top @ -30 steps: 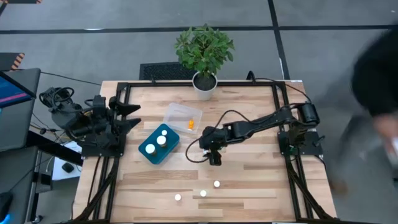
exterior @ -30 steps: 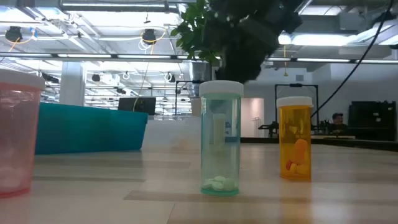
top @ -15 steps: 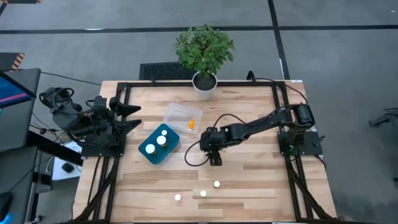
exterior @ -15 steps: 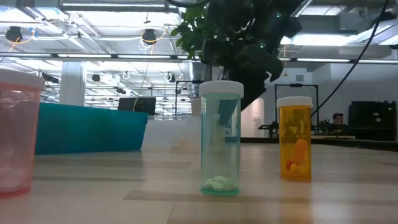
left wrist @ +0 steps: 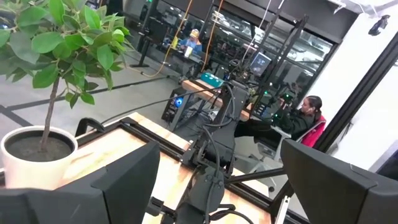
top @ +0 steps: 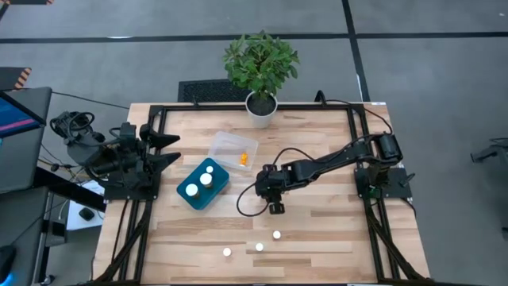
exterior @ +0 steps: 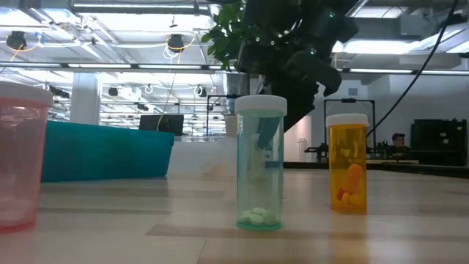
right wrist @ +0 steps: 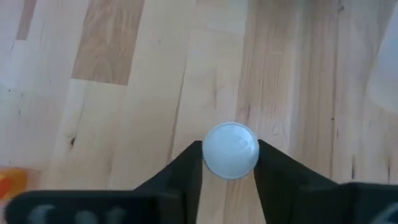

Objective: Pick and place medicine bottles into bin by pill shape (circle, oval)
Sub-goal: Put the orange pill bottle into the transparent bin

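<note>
A medicine bottle, seen from above as a round white cap (right wrist: pixel 231 150), stands on the wooden table between the fingers of my right gripper (right wrist: pixel 230 155), which is shut on it near the table's middle (top: pixel 275 208); there the gripper hides the bottle. Three more white-capped bottles (top: pixel 259 247) stand upright near the front edge; the low view shows them as pink (exterior: pixel 18 154), teal-tinted (exterior: pixel 260 161) and orange (exterior: pixel 346 163). The teal bin (top: pixel 202 184) holds three white caps. A clear bin (top: pixel 228 148) holds an orange bottle (top: pixel 244 159). My left gripper (left wrist: pixel 221 186) waits open at the table's left. My right gripper pinches the bottle's white cap (right wrist: pixel 208 152) between its two fingers, one on each side of the round rim. The fingers slant down from above and from the table's right. The bottle stands upright with its base on the table.
A potted plant (top: pixel 260 107) stands at the far edge. A black cable (top: pixel 248 199) loops on the wood beside my right gripper. Bare wood lies between the gripper and the three front bottles. A person (left wrist: pixel 308 118) sits in the room beyond the table.
My right gripper has tipped further down, and its fingers have come lower behind the teal-tinted bottle in the low view. A blurred dark shape at the picture's right edge has left the high view.
</note>
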{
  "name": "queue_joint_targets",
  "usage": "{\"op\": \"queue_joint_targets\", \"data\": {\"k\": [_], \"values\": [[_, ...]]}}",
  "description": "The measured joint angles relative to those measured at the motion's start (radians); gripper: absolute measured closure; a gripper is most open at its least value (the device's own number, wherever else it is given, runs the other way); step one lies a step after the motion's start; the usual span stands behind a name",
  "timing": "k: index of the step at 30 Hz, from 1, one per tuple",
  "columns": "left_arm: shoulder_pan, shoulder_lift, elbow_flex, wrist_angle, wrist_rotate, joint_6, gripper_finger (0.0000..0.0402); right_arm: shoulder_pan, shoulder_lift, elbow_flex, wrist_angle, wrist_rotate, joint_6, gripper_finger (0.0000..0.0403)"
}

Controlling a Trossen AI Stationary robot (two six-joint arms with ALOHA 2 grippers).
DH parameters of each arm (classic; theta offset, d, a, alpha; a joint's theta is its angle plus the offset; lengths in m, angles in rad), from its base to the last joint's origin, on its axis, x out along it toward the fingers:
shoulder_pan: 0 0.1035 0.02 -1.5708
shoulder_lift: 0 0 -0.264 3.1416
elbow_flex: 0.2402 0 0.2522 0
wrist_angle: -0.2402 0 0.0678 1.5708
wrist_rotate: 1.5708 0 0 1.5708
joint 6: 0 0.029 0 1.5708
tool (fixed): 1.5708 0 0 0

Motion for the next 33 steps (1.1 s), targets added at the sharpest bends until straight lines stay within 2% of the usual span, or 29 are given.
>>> {"op": "queue_joint_targets", "data": {"k": [3, 6, 13, 17, 21, 25, 33], "values": [[0.0, 0.0, 0.0, -0.005, 0.0, 0.0, 0.0074, 0.001, 0.0, 0.0, 0.001, 0.0, -0.002, 0.0295], [0.0, 0.0, 0.0, -0.005, 0.0, 0.0, 0.0074, 0.001, -0.001, 0.0, 0.001, 0.0, -0.001, 0.0307], [0.0, 0.0, 0.0, -0.005, 0.0, 0.0, 0.0074, 0.001, -0.007, 0.004, -0.008, -0.001, 0.016, 0.0292], [0.0, 0.0, 0.0, -0.006, 0.0, 0.0, 0.0074, -0.018, -0.06, 0.042, -0.007, -0.001, 0.0, 0.0292], [0.0, 0.0, 0.0, -0.005, 0.021, -0.001, 0.0074, -0.077, -0.13, 0.101, -0.006, 0.006, -0.035, 0.0291], [0.0, 0.0, 0.0, -0.005, 0.025, 0.0, 0.0074, -0.154, -0.151, 0.19, 0.002, 0.07, -0.072, 0.0291], [0.0, 0.0, 0.0, -0.006, 0.026, 0.0, 0.0074, -0.284, 0.006, 0.356, -0.011, 0.09, -0.091, 0.029]]}}
